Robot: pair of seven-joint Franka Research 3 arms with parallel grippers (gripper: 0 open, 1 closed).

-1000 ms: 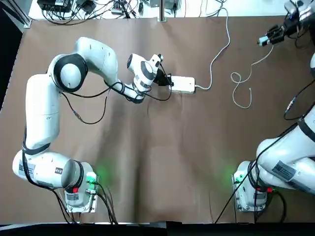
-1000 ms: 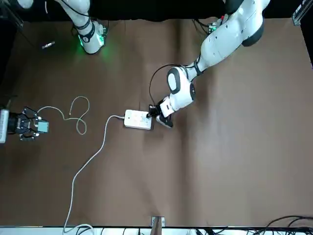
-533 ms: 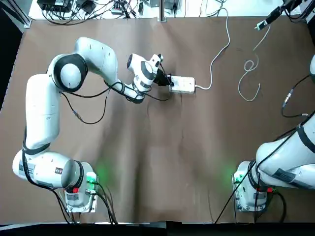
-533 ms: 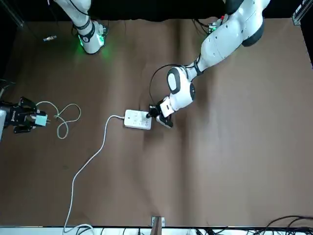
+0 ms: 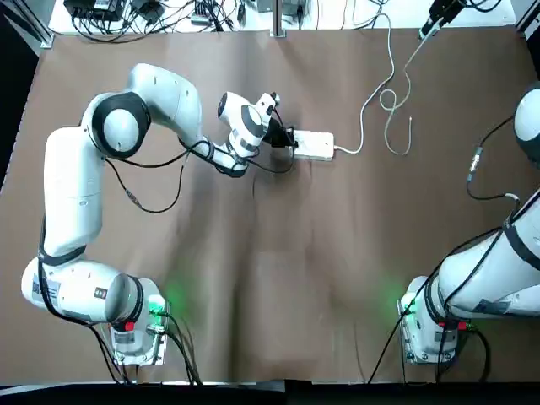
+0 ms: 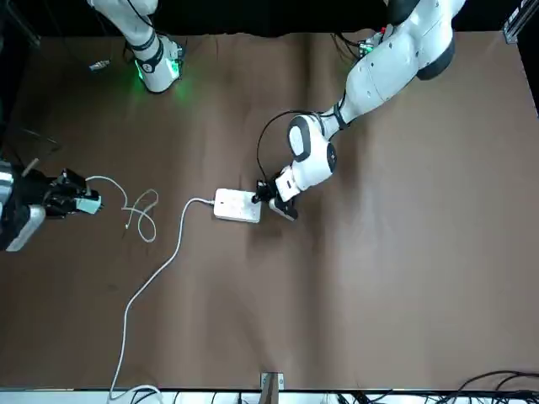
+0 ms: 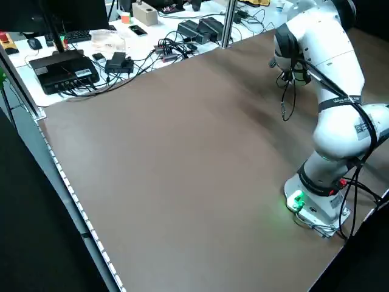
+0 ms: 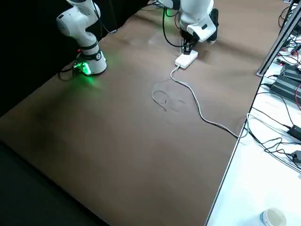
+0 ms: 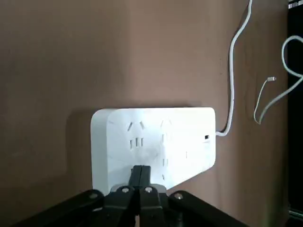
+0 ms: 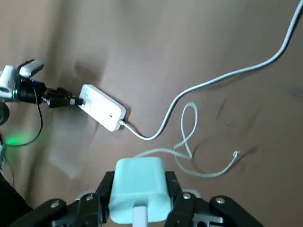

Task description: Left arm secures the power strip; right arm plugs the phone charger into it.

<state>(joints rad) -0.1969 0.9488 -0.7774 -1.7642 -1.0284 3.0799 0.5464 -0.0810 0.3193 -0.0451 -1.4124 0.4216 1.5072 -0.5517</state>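
White power strip lies flat on the brown counter, w/ its thick cord running off one end. The L tool is at the other end of the strip. Its two fingers are pressed together w/ no gap, and the tips look to rest on the strip's edge, prob. to keep it from sliding; they don't pinch it. The R tool is up near the far edge of the counter, off to the robot's right, well apart from the strip. Its fingers are only as wide apart as the blue-green charger, one on each side, so it has a snug hold. The charger's thin white cable loops away to a small loose end. Step now, I'd say: bring the charger over to the strip, bc it isn't plugged in yet. Next, the R tool must go to the strip, turn the prongs to match the slots, then push straight down. The cable could snag or get in the way, so watch it.
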